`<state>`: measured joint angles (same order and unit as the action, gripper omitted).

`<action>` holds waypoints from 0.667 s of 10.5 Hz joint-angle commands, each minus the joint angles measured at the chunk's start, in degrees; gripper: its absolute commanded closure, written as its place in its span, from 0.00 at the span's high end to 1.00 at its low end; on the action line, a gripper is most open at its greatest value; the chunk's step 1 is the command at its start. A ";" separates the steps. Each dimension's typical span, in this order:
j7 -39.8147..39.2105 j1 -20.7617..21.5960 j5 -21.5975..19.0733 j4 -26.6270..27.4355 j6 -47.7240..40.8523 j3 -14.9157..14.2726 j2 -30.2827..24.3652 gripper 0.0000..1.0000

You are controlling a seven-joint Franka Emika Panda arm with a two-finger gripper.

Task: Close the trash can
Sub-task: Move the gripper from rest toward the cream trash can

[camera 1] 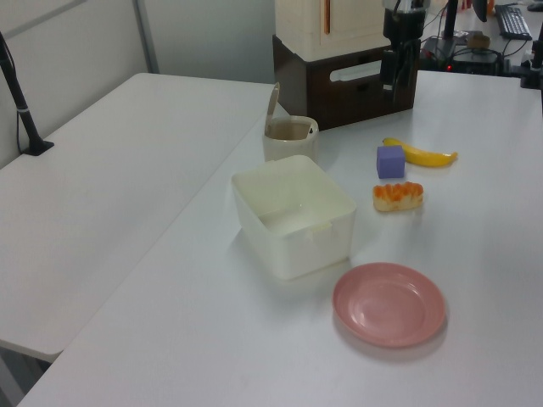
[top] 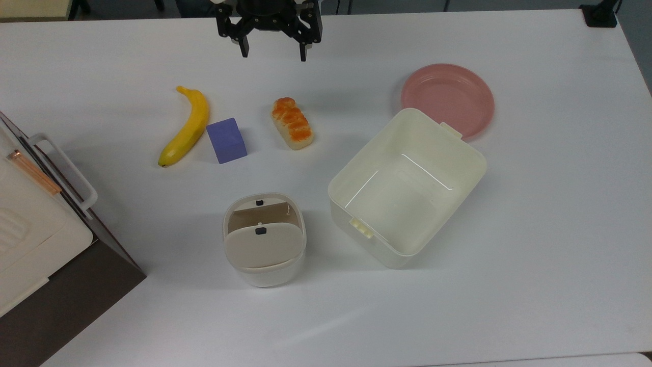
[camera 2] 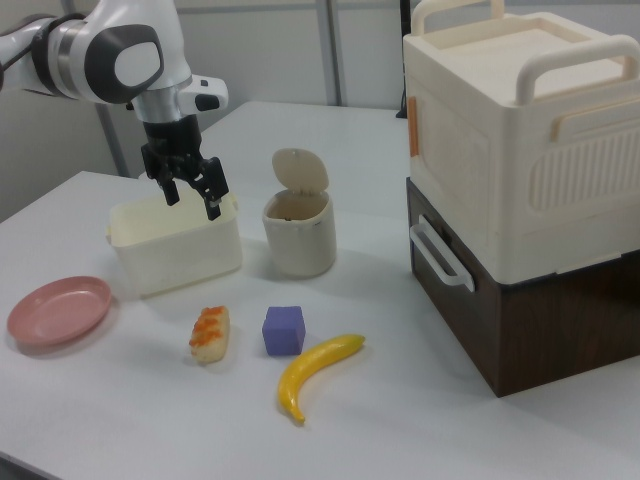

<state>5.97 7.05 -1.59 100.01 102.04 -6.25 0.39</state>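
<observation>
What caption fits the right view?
End effector open above the table, trash can lid up.

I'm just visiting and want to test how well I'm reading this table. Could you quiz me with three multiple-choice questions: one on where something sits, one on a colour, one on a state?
1. In the top view, what lies directly between the banana and the bread?
A. the purple cube
B. the pink plate
C. the cream box

2. What colour is the plate?
A. blue
B. pink
C. green

3. How is the trash can lid?
A. shut flat
B. lying on the table
C. raised open

Answers: 1 A, the cube sits between them. 2 B, pink in every view. 3 C, the lid stands upright, showing the brown inside.
</observation>
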 commanded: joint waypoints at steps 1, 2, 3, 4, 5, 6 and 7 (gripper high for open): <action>0.71 0.15 -1.39 0.80 -0.96 -0.25 -0.92 1.00; 0.71 0.15 -1.39 0.80 -0.61 -0.25 -0.65 1.00; 0.71 0.15 -1.39 0.80 -0.61 -0.25 -0.65 1.00; 0.71 0.15 -1.39 0.80 -0.52 -0.25 -0.65 1.00; 0.71 0.07 -1.39 0.80 -0.52 -0.25 -0.65 1.00; 0.54 0.07 -1.39 0.80 -0.52 -0.25 -0.65 0.94; 0.02 0.15 -1.39 0.80 -0.52 -0.25 -0.65 0.83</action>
<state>5.98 7.03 -1.60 100.01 102.03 -6.25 0.47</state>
